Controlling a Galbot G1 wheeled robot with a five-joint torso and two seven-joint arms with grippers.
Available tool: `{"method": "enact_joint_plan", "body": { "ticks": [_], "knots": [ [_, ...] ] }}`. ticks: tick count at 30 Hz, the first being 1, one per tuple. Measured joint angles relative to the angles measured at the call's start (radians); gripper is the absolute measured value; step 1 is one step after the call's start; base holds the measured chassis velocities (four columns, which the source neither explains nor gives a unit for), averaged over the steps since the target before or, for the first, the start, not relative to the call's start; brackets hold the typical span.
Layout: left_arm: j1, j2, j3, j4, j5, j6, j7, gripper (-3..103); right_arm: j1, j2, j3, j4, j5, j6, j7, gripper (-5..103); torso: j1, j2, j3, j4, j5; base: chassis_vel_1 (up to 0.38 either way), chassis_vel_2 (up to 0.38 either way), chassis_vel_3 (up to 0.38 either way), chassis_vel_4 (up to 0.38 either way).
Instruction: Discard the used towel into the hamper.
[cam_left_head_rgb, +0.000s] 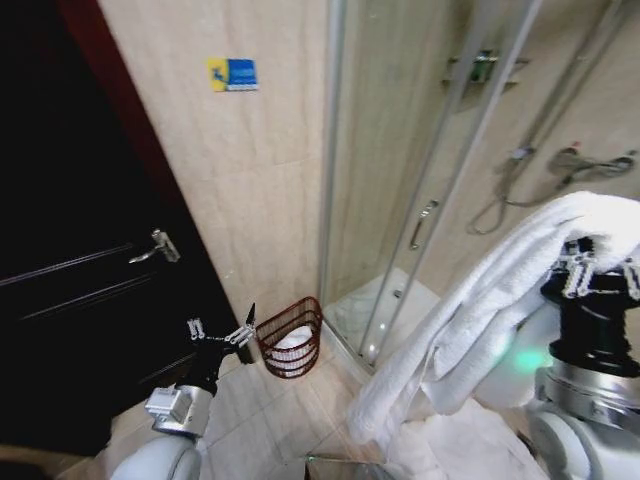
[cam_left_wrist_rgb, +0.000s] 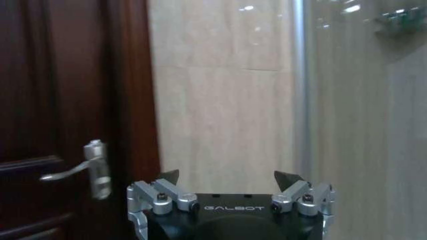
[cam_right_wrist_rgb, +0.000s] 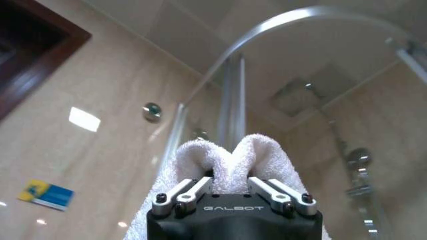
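Item: white bath towel, soft, bulky, limp. I have its fold pinched between my right gripper fingers; the rest trails below. Hamper: beside my left gripper, fingers spread wide, empty.

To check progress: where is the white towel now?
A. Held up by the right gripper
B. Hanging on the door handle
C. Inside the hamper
A: the right gripper has its fingers closed on the towel, which drapes down beside the arm.
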Motion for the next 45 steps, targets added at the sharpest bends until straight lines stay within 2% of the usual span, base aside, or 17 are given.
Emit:
{"method": "enact_joint_plan", "body": {
  "ticks": [18, 25, 29, 45],
  "knots": [
    [0.0, 0.0, 0.0, 0.0, 0.0, 0.0, 0.0, 93, 0.01, -0.015, 0.014, 0.0, 0.016, 0.002, 0.0, 11, 0.0, 0.0, 0.0, -0.0001, 0.0001, 0.125, 0.12, 0.121, 0.123],
    [0.0, 0.0, 0.0, 0.0, 0.0, 0.0, 0.0, 93, 0.015, -0.019, 0.019, 0.0, 0.003, -0.02, -0.003, 11, 0.0, 0.0, 0.0, 0.0002, 0.0001, 0.084, 0.097, 0.088, 0.083],
    [0.0, 0.0, 0.0, 0.0, 0.0, 0.0, 0.0, 93, 0.022, -0.019, 0.014, 0.0, 0.0, -0.022, -0.005, 11, 0.0, 0.0, 0.0, -0.0005, 0.0002, 0.0, 0.0, 0.0, 0.0],
    [0.0, 0.0, 0.0, 0.0, 0.0, 0.0, 0.0, 93, 0.035, -0.035, 0.013, 0.0, 0.025, -0.006, 0.006, 11, 0.0, 0.0, 0.0, 0.0, -0.0002, 0.072, 0.075, -0.077, -0.07]
  ]
}}
